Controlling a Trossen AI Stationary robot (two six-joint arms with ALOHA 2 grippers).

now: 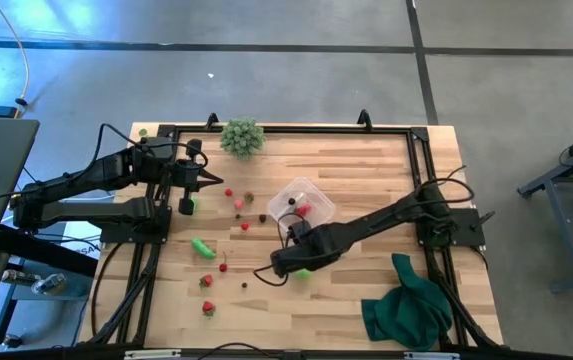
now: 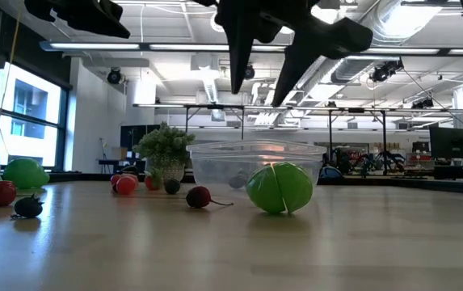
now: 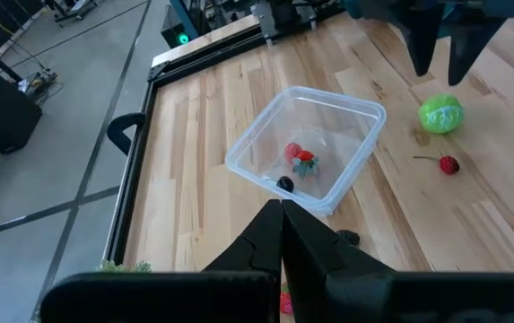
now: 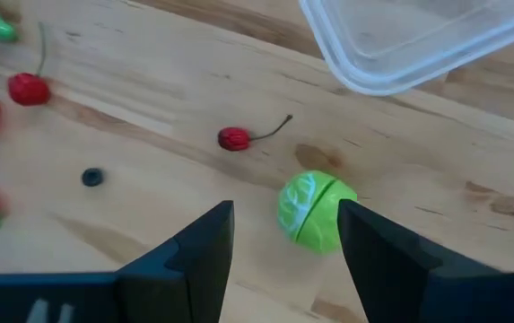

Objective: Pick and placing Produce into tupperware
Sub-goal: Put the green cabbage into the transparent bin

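Low in the frame's centre, the right gripper (image 4: pixel 285 235) hangs spread wide above the round bright-green toy sprout (image 4: pixel 316 211), seemingly to grasp it for the clear squarish plastic tupperware (image 4: pixel 400 45).

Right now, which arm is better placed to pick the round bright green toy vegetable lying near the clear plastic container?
The right. The right gripper hangs open directly above the round bright green toy vegetable, beside the clear plastic container. The left gripper is shut and far across the table.
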